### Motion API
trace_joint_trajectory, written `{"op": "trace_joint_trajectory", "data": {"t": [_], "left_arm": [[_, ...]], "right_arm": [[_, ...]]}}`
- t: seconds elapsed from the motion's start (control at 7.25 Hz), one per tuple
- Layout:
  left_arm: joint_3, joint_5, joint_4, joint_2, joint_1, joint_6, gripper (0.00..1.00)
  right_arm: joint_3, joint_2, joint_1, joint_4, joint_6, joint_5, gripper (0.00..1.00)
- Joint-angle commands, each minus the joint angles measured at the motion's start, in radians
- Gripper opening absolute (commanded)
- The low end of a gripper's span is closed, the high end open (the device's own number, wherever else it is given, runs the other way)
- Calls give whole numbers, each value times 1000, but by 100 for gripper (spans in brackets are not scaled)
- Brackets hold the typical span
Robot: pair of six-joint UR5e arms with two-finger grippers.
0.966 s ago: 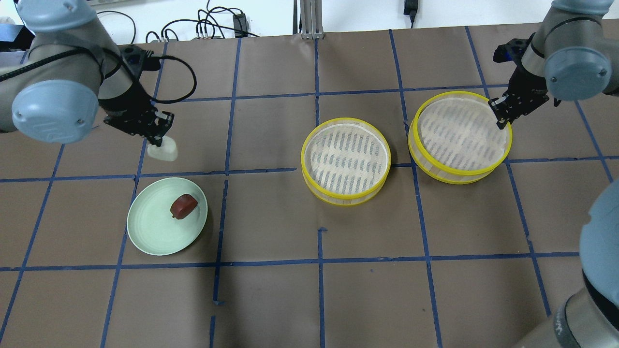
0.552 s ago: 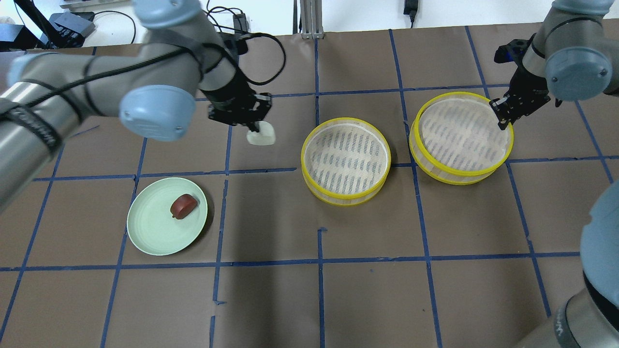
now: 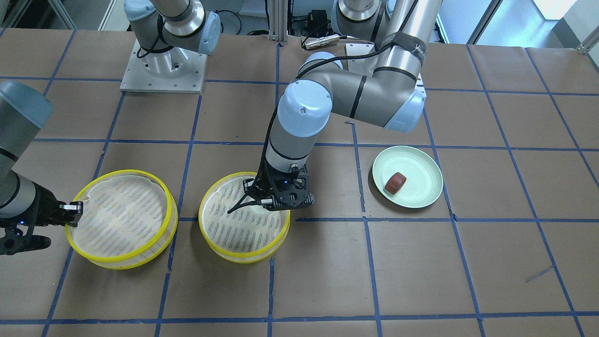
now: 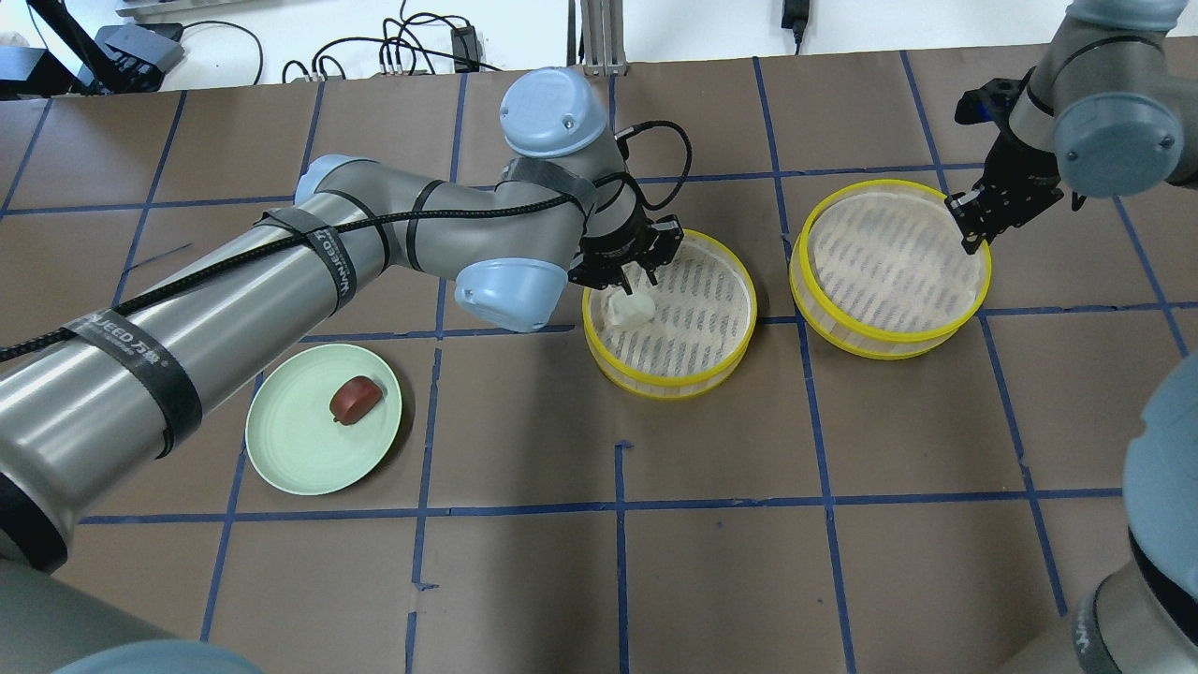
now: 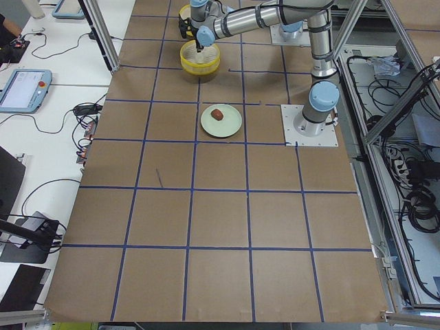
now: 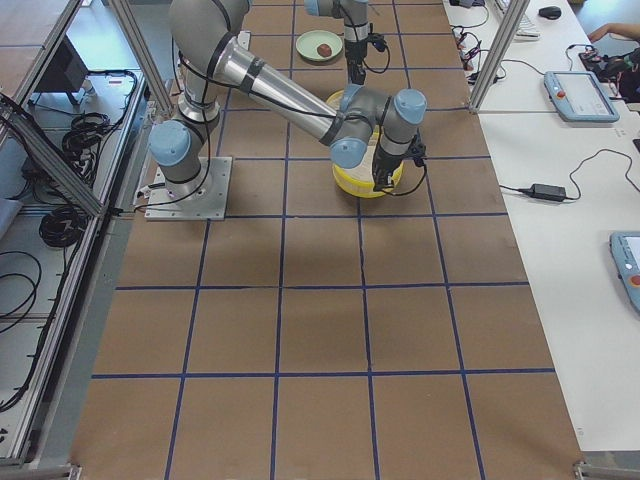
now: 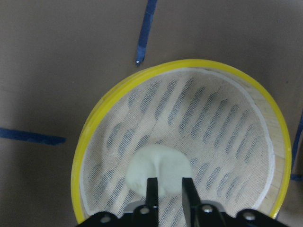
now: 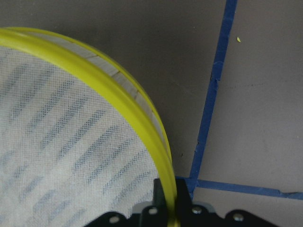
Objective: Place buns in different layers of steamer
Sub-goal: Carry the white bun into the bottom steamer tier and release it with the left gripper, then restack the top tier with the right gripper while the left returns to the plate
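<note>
My left gripper (image 4: 638,278) is opening and has let go of the white bun (image 4: 628,308) over the left part of the middle steamer layer (image 4: 655,390). I cannot tell whether the bun touches the floor. In the left wrist view the fingers (image 7: 151,188) are parted above the white bun (image 7: 157,171) over the slatted floor. The reddish-brown bun (image 4: 356,400) lies on the pale green plate (image 4: 295,459). My right gripper (image 4: 970,227) is shut on the yellow rim of the right steamer layer (image 4: 875,343); the right wrist view shows the rim (image 8: 142,123) between its jaws.
In the front-facing view the plate (image 3: 423,164) sits right of the middle layer (image 3: 243,256), and the other layer (image 3: 122,262) is at the left. The left arm's elbow and forearm stretch across the table's left half. Cables lie beyond the far edge.
My left arm has swung right with the white bun, from above the plate's side of the table to above the middle steamer layer. The right gripper has stayed on its rim.
</note>
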Motion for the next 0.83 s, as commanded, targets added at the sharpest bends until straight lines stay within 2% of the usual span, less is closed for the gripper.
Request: {"op": "trace_joint_trajectory", "data": {"t": [0.0, 0.14, 0.28, 0.41, 0.55, 0.69], "left_arm": [[-23, 15, -8, 46, 5, 85, 100], [-42, 118, -105, 90, 70, 253, 100], [-94, 196, -196, 168, 185, 489, 100], [-192, 200, -262, 275, 300, 642, 100], [-327, 219, -292, 367, 386, 717, 100], [-410, 307, -278, 378, 452, 779, 100]], "right_arm": [[-1, -26, 11, 41, 75, 7, 8], [-1, -67, 54, 52, 135, 9, 8], [-1, -99, 121, 104, 213, 9, 8], [0, -119, 198, 116, 368, 12, 8], [0, -116, 296, 110, 547, 13, 8], [-6, -104, 382, 94, 710, 12, 8]]}}
